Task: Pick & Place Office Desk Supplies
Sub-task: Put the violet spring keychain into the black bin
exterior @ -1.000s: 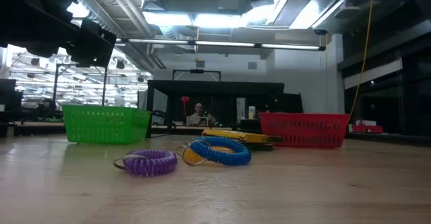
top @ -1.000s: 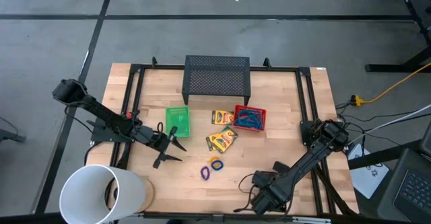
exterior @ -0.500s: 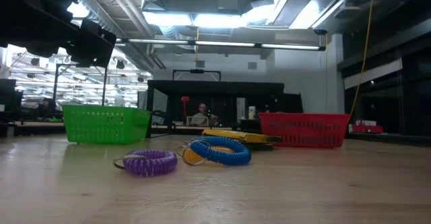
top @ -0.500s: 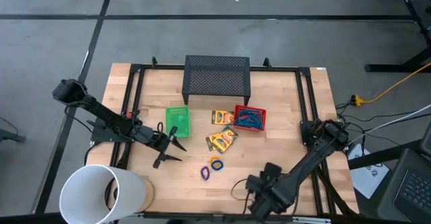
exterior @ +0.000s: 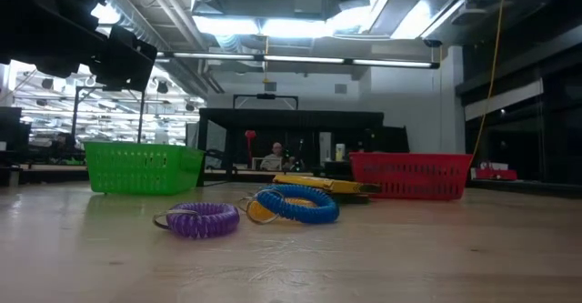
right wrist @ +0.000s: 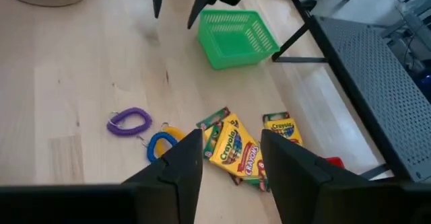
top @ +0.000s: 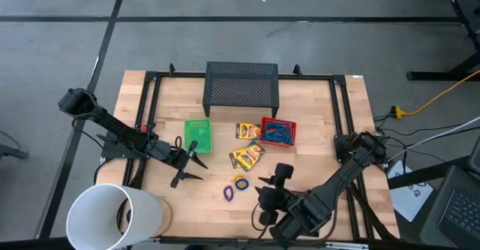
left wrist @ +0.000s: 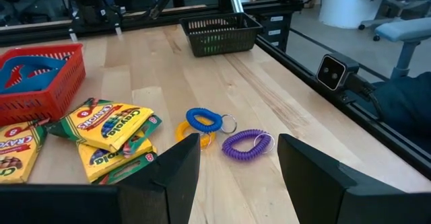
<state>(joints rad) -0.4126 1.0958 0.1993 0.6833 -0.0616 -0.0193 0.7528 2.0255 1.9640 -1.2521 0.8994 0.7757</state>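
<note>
Pale matt wood table [top: 315,122]

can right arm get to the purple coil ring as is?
Probably yes. The right tool hovers open near the purple coil ring, which lies on bare wood beside the blue ring, nothing between.

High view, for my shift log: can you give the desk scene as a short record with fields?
left claw: open, empty, beside the green tray
right claw: open, empty, near the coil rings
purple ring: loose on the table
blue ring: over a yellow ring, by the purple one
crayon boxes: between the trays
red tray: holds a blue bundle
</note>
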